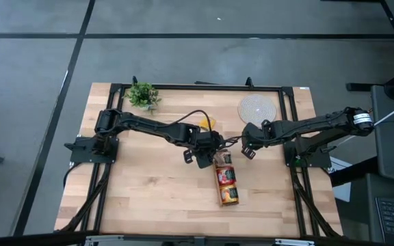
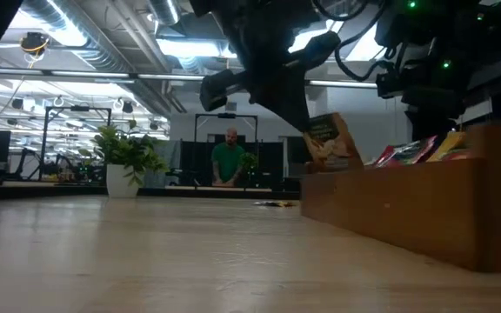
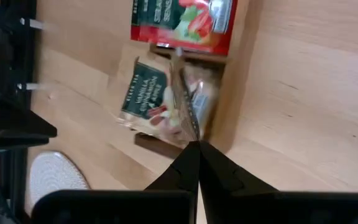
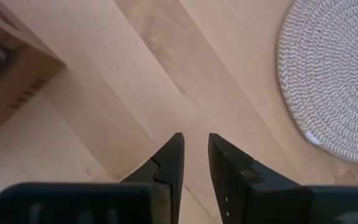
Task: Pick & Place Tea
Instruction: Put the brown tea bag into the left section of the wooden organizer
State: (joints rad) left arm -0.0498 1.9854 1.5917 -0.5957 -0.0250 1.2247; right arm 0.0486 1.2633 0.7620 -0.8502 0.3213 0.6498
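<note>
- Left gripper (image 1: 205,158): at frame centre in the high view, over the top end of the wooden tray (image 1: 227,203). In the left wrist view its fingers (image 3: 188,163) are pressed together at the tips, right at the edge of a pale sachet (image 3: 188,109) standing in the tray's end compartment. Whether that sachet is pinched or only touched cannot be told.
- Right gripper (image 1: 246,148): just right of centre in the high view, over bare table (image 1: 149,198) beside the round woven mat (image 1: 258,108). Its fingers stand narrowly apart with nothing between them; judged idle.
- Tea placed: red sachets (image 1: 226,176) fill the middle of the tray, a green-labelled sachet (image 3: 144,90) leans in the end compartment, and red and yellow edges rise above the tray wall at right in the low view.
- Tea remaining: one yellow-orange sachet (image 1: 206,123) lies on the table above the left gripper.
- Assessment: task well advanced; at least one pick left.
</note>
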